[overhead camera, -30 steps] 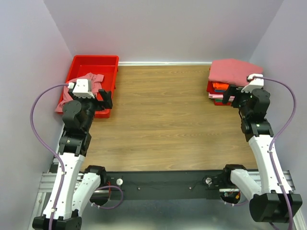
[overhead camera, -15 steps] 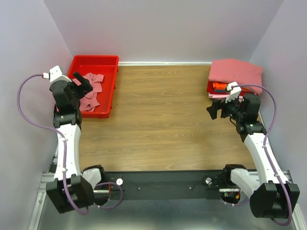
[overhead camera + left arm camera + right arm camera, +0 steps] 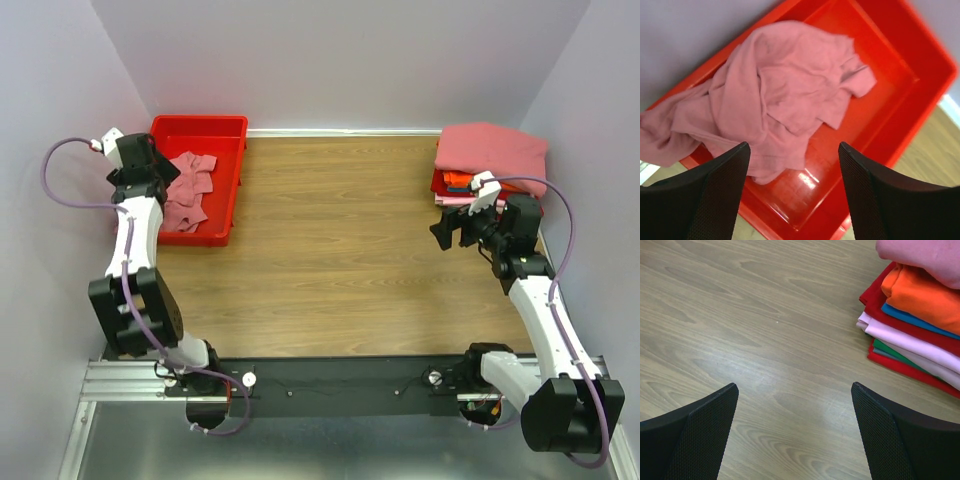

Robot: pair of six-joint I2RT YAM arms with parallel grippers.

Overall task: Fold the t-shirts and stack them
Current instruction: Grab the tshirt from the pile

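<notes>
**Top camera:** A crumpled pink t-shirt (image 3: pixel 188 190) is seen lying in the red bin (image 3: pixel 225 135) at the far left corner of the wooden table (image 3: pixel 340 270), with one end spilled over the bin's left wall. The left gripper (image 3: pixel 163 172) is held over the bin's left side, above the cloth; its jaws cannot be made out from here. At the far right corner a stack of folded t-shirts (image 3: pixel 460 190) is shown, topped by a large salmon-pink shirt (image 3: pixel 490 148). The right gripper (image 3: pixel 450 233) is poised near the stack's left side, above bare wood and apart from the cloth.

**Left wrist camera:** The left gripper's black fingers (image 3: pixel 715 195) are pictured spread apart, released, with nothing gripped between them. Beneath them the crumpled pink t-shirt is bunched against one long wall of the bin, a sleeve stretched toward the bin's middle and one end draped over the rim. Glossy red floor is left showing along the other side.

**Right wrist camera:** The right gripper's mesh-faced fingers (image 3: pixel 690 435) are caught wide apart and released, with only wood grain framed between them. The stack is set on the table at upper right. Under the salmon-pink shirt an orange fold (image 3: pixel 920 295) is shown, then red, blue, pale pink, green and red edges.
</notes>
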